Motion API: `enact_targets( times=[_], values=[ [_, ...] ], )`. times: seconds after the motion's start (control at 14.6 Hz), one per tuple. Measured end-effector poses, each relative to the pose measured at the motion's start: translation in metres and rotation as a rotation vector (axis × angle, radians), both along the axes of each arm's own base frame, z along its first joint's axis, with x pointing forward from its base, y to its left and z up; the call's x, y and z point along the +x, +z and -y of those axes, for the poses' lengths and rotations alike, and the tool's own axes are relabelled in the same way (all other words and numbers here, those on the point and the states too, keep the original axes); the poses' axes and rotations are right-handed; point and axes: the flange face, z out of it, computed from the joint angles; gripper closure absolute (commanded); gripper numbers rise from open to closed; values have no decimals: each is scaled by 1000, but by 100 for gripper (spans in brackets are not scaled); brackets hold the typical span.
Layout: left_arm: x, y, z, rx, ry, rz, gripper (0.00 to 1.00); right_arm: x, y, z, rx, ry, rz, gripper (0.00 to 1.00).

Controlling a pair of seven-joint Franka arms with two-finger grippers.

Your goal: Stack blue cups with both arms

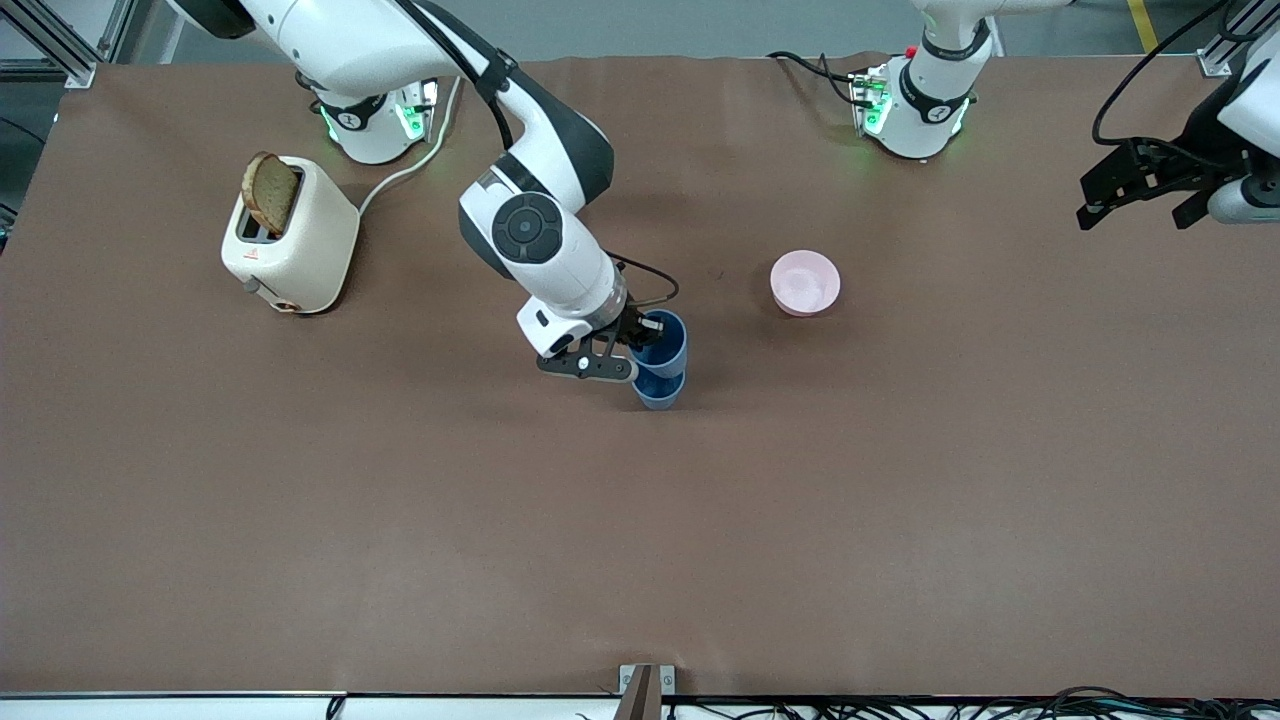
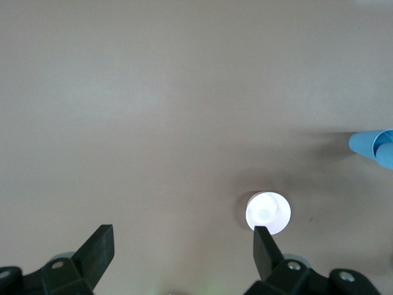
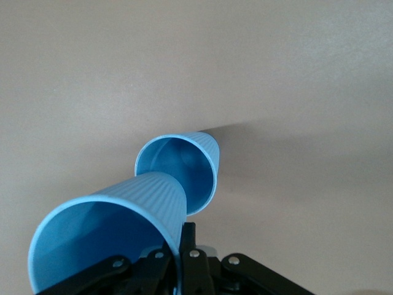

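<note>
1. A pink bowl (image 1: 805,283) sits on the brown counter (image 1: 400,520), toward the left arm's end from the 2 blue cups. It is apart from them and a bit farther from the front camera.
2. A cream toaster (image 1: 290,240) with a slice of bread (image 1: 271,192) in it stands toward the right arm's end, well apart from the cups.
3. The right gripper (image 1: 630,345) is pinched shut on the rim of the upper blue cup (image 1: 662,340). It holds this cup right above the lower blue cup (image 1: 658,388).
4. In the right wrist view, the held cup's bottom sits at the mouth of the lower cup (image 3: 184,169), which stands near the middle of the counter.
5. The left gripper (image 1: 1140,185) waits in the air over the left arm's end of the counter. Its fingers (image 2: 98,246) are spread wide with nothing in them.
6. A big bare stretch of counter lies nearer the front camera than the cups.
</note>
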Motion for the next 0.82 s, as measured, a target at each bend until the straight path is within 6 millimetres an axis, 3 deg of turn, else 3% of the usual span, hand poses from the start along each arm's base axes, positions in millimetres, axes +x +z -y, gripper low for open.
enact_targets(
  times=[0.69,0.75,0.82],
  values=[
    [-1,-5,0,6,-4,-20,0,-1,-12,-1,-31,23,11,96],
    [-1,-5,0,11,-4,-21,0,0,-13,-1,-33,22,11,93],
    [-1,-5,-1,13,-3,-21,0,1,-14,1,-34,19,10,75]
  ],
)
